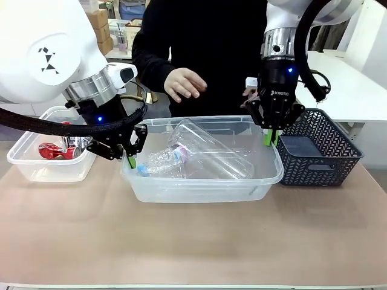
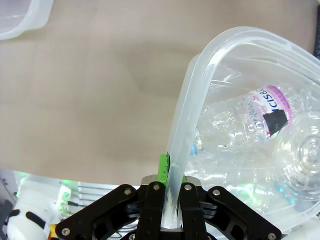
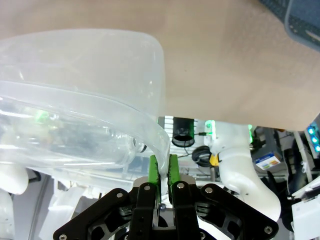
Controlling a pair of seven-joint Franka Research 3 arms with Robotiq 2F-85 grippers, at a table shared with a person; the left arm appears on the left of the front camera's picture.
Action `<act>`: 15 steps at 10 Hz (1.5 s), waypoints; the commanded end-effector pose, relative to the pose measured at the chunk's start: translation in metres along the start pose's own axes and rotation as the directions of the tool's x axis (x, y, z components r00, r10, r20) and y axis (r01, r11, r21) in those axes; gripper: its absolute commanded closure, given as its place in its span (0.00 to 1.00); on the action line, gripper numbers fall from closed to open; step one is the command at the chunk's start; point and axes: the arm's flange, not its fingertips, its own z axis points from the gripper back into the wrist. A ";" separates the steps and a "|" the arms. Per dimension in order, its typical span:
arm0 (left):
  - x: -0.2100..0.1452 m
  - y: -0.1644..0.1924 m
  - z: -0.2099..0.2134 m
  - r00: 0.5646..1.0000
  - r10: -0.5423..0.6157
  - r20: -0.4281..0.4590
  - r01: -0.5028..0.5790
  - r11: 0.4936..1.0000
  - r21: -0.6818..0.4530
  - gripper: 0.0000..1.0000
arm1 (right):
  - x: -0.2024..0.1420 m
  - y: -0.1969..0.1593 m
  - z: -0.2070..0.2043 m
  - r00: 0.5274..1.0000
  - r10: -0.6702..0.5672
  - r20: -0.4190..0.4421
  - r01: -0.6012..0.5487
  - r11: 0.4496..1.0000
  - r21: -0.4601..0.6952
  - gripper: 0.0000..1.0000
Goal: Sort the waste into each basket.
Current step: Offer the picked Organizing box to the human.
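A clear tub basket [image 1: 202, 186] is held up off the table and holds clear plastic bottles [image 1: 199, 158], one with a pink label [image 2: 272, 107]. My left gripper [image 1: 131, 158] is shut on this basket's left rim [image 2: 185, 125], the rim pinched between its green pads [image 2: 163, 170]. My right gripper [image 1: 271, 138] is shut on the right rim [image 3: 150, 131], clamped between its green fingertips [image 3: 154, 170]. A second clear basket [image 1: 48, 169] at the left holds crushed red and silver cans [image 1: 57, 150].
A dark blue mesh basket [image 1: 317, 151] stands just right of the middle tub, close to my right gripper. A person in black stands at the far side, one hand [image 1: 184, 83] hovering behind the tub. Bare table [image 1: 193, 241] lies in front.
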 end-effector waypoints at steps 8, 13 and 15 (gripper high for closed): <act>0.000 0.000 0.000 1.000 0.000 0.000 0.000 1.000 0.000 0.96 | -0.005 0.002 -0.002 1.000 0.011 -0.008 -0.011 1.000 -0.003 1.00; 0.130 -0.050 0.023 0.998 -0.067 0.012 0.067 0.998 0.000 0.96 | 0.094 0.015 0.079 0.999 0.022 -0.044 -0.023 1.000 -0.014 0.91; 0.149 -0.058 0.009 0.998 -0.061 0.005 0.061 0.998 -0.011 0.96 | 0.123 0.013 0.093 0.998 0.008 -0.070 -0.008 1.000 -0.001 0.91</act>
